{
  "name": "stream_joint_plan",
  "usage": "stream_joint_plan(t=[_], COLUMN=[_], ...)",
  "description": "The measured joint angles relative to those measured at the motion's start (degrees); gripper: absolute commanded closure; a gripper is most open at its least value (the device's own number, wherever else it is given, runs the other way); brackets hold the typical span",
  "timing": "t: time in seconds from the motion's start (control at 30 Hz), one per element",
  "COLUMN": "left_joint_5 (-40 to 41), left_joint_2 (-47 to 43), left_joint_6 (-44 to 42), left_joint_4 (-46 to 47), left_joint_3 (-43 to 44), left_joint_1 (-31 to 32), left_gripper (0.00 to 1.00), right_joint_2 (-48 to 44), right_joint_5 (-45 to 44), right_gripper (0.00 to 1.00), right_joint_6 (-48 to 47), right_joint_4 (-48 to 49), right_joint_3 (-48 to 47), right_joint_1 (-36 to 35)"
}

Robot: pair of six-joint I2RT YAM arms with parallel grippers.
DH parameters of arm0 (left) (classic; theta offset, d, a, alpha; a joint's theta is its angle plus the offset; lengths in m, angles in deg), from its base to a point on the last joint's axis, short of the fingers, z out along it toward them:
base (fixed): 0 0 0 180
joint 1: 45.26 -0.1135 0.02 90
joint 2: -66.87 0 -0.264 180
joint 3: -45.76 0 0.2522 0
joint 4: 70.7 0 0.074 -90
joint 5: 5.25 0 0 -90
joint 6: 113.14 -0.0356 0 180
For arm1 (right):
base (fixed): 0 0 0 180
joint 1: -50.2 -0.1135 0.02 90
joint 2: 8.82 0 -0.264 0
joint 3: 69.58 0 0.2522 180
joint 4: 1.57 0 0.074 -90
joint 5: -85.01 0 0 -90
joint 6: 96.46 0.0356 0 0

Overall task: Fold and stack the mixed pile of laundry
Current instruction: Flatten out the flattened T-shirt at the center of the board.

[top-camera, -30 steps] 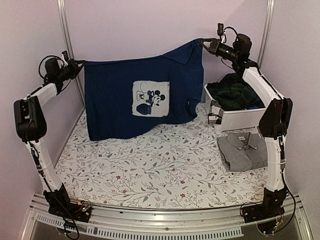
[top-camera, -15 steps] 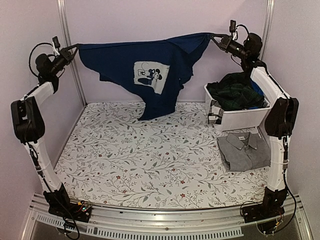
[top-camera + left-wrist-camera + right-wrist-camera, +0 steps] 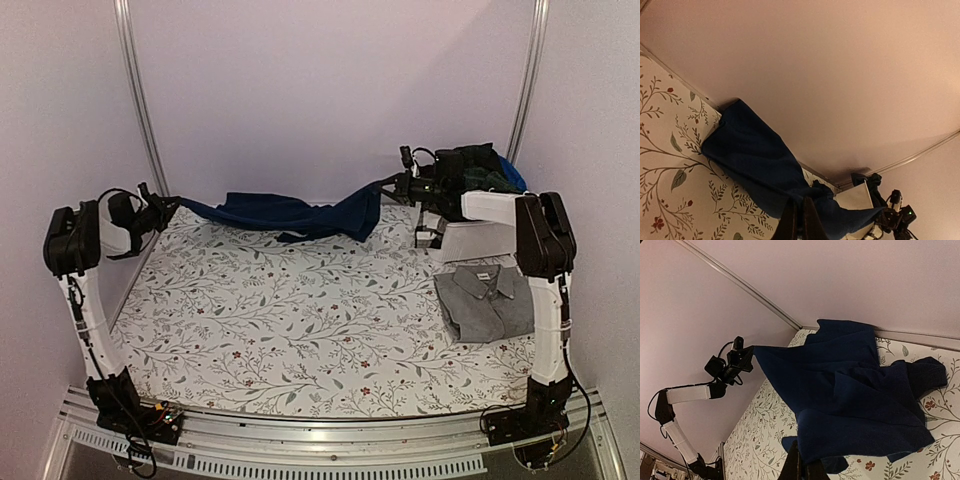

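**Top external view.** The navy blue garment hangs slack between both grippers along the far edge of the table. Its middle sags onto the floral table cloth. The left gripper is clamped on one end near the far left corner. The right gripper is clamped on the other end, just beside the white bin at the far right corner. The dark green plaid garment sits in the bin. The grey garment lies folded near the right edge.

**Left wrist view.** The jaws are together on a thin edge of navy cloth.

**Right wrist view.** The jaws pinch a gathered fold, and the cloth overlaps itself in several layers.

**Hazards.** The bunched layers are likely to lie down creased. A thin edge grip may slip if the cloth is pulled tight. The right arm may snag the plaid garment.
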Motion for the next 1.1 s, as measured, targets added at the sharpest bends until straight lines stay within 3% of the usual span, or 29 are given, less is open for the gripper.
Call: stream_joint_plan(t=[0.33, 0.5, 0.63, 0.83, 0.97, 1.1], left_joint_5=[2.6, 4.6, 6.7, 8.7, 9.7, 9.7], left_joint_2=[-13.2, -30.8, -47.2, -63.9, -69.4, -69.5], left_joint_6=[-3.8, -8.2, -13.0, -16.8, -17.2, -16.7], left_joint_4=[-8.7, -17.0, -22.4, -26.0, -27.3, -27.4], left_joint_3=[-7.2, -9.9, -5.9, 2.8, 6.2, 7.8], left_joint_1=[-0.1, 0.4, 1.7, 2.9, 3.1, 3.1], left_gripper=[1.00, 1.00, 1.00, 1.00, 1.00, 1.00], right_joint_2=[-5.4, -12.5, -23.9, -40.8, -48.5, -50.6], right_joint_5=[-0.7, -0.4, 0.0, 0.9, 0.8, -0.1], right_gripper=[1.00, 1.00, 1.00, 1.00, 1.00, 1.00], right_joint_6=[-1.2, -0.7, -0.9, -1.9, -2.7, -4.3], right_joint_4=[-1.6, -2.4, -3.3, -2.7, -2.0, -2.0], right_joint_3=[-0.2, -0.2, -0.1, -1.5, -3.6, -6.1], right_joint_1=[1.7, 2.0, 1.3, -0.3, -0.7, -0.7])
